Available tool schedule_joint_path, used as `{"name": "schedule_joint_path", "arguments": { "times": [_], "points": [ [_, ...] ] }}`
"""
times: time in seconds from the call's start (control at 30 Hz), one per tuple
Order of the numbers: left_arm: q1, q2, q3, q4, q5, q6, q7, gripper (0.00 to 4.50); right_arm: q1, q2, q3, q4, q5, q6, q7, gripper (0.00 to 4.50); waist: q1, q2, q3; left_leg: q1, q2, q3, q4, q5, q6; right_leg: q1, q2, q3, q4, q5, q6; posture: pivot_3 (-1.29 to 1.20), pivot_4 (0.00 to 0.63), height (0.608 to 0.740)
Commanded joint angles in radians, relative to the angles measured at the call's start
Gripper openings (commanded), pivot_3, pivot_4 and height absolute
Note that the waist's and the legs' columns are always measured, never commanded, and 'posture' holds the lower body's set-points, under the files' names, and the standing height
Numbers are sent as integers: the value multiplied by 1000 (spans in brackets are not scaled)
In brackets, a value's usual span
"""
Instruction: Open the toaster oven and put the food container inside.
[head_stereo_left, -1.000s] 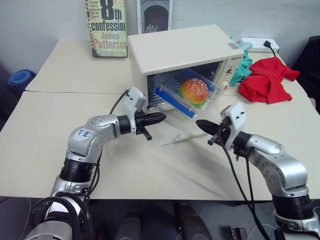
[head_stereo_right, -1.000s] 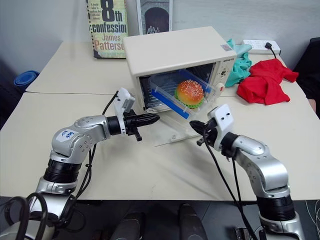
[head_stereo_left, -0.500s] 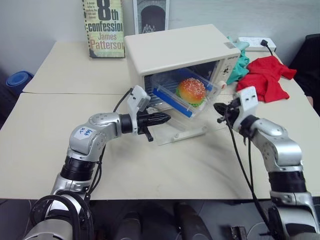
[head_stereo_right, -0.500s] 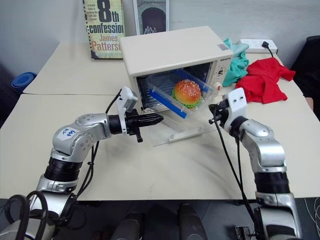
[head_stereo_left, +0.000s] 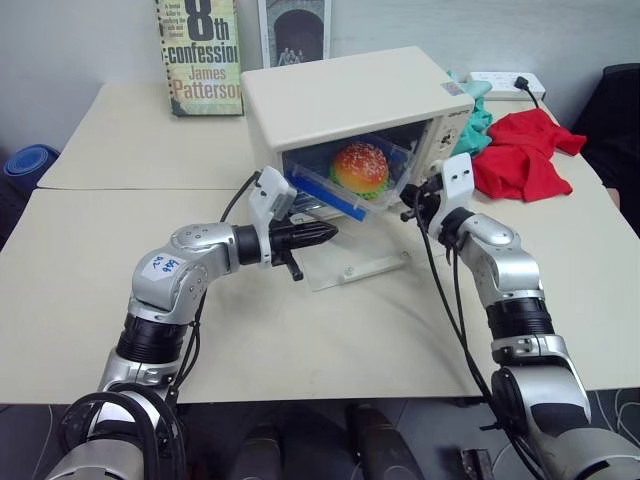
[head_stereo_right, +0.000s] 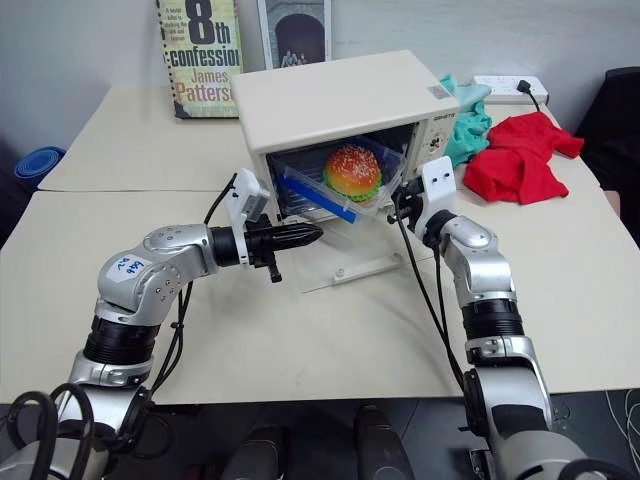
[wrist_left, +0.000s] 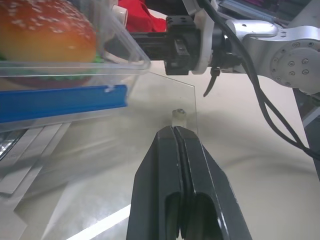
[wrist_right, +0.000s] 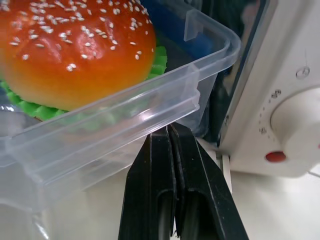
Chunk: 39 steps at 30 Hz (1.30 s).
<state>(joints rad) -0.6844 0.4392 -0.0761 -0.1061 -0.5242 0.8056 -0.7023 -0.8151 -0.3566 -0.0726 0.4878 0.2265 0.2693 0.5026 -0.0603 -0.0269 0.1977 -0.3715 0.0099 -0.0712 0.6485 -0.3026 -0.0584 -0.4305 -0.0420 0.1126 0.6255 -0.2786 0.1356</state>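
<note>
Since a second ago the right hand has swung forward from low over the desk to the container's near right corner, and the box now sits deeper in the oven cavity.

One toaster oven stands mid-desk, its glass door folded flat toward the robot. One food container (a toy hamburger inside) rests partly in the opening, tilted, its long axis running across the mouth. The right hand, fingers pressed together and holding nothing, meets the container's rim from the front-right, so it is the nearer arm for a further push inward. The left hand hovers shut and empty over the door.
</note>
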Motion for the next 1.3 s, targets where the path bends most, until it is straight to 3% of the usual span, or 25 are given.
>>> {"name": "schedule_joint_path", "arguments": {
  "times": [0.03, 0.33, 0.5, 0.77, 1.1, 1.3],
  "points": [
    [-15, -7, 18, -3, 4, -18, 1, 0, -24, -16, -27, -11, -8, -32, -15, 65, 1, 0, 0, 0, 0, 0, 0, 0, 0, 0, 0, 0, 0, 0, 0, 0, 150, 740],
    [-35, 21, 36, 27, 5, -24, -29, 0, 279, -128, -26, -551, 143, 242, 109, 65, 6, 0, 0, -2, 0, -1, 0, 0, 0, 0, 0, -1, 0, 0, 0, 0, 150, 740],
    [-60, 32, 50, 63, 14, -36, -41, 0, 352, -29, 35, -743, 237, 372, 69, 65, -1, 0, 0, 1, 1, 0, 0, 0, 0, 0, 2, 0, 1, 0, 0, 0, 150, 740],
    [-98, 54, 71, 92, 22, -54, -55, 0, 210, 71, 85, -574, 160, 319, 8, 65, 5, 0, 0, 0, 1, -1, 0, 1, 0, 0, 1, -1, 1, 0, -2, 0, 150, 740],
    [-71, 89, 106, 54, 6, -39, -59, 0, 82, 17, 31, -330, 51, 167, -56, 65, 6, 0, 0, -1, 0, -1, 0, 0, 0, -1, 0, -1, 0, 0, -2, 0, 150, 740],
    [-69, 75, 103, 32, 1, -33, -52, 0, -28, 44, 17, -101, 20, 46, -86, 65, 2, 0, 0, 0, 0, -1, 1, 1, 0, -1, 0, -1, 1, 1, -1, 0, 150, 740]
  ]
}}
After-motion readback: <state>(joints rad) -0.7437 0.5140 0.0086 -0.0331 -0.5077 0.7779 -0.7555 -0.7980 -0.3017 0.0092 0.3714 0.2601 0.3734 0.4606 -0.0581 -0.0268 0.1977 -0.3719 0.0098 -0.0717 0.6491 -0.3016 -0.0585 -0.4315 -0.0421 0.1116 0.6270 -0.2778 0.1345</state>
